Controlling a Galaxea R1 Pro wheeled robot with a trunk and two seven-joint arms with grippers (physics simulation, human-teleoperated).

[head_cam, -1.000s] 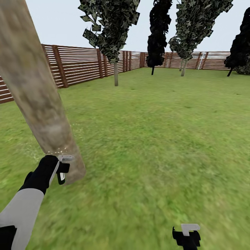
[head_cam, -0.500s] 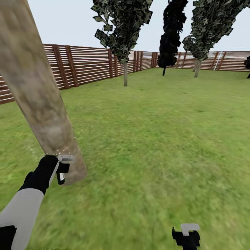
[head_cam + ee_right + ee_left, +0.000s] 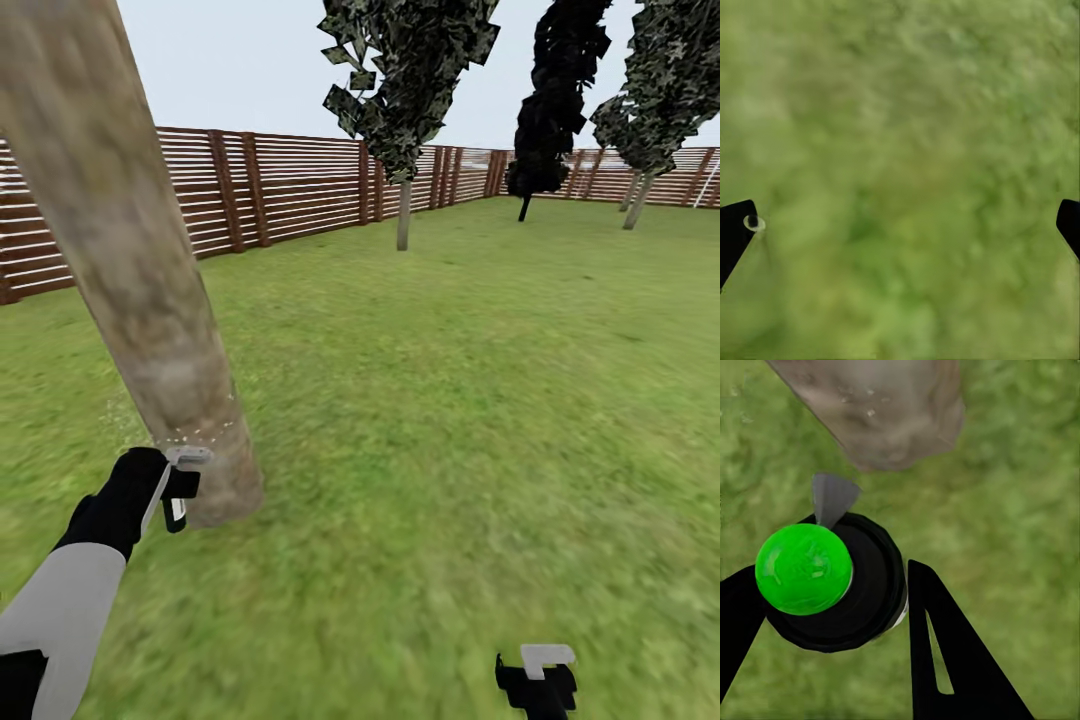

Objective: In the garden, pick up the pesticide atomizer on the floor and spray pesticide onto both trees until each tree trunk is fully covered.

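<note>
The nearest tree's thick mottled tree trunk (image 3: 130, 270) leans up the left of the head view, its base on the garden's lawn (image 3: 450, 420). My left gripper (image 3: 176, 487) hangs close beside that base, shut on the pesticide atomizer (image 3: 870, 592), a black round body with a bright green ball cap (image 3: 804, 568) and a grey nozzle (image 3: 832, 499) that points at the trunk (image 3: 885, 412). Fine white specks (image 3: 195, 435) dot the bark just above the gripper. My right gripper (image 3: 537, 680) is low at the right, open over bare grass (image 3: 900, 150).
A brown slat fence (image 3: 280, 190) rings the lawn. A second leafy tree with a thin-looking pale trunk (image 3: 403, 215) stands far ahead by the fence. A black cypress (image 3: 545, 120) and another leafy tree (image 3: 640, 195) stand farther right. Open grass lies ahead and to the right.
The whole view has swung left, so trunk, fence and far trees sit further right in the picture. Both arms hold the same place in the view; the left stays shut on the atomizer.
</note>
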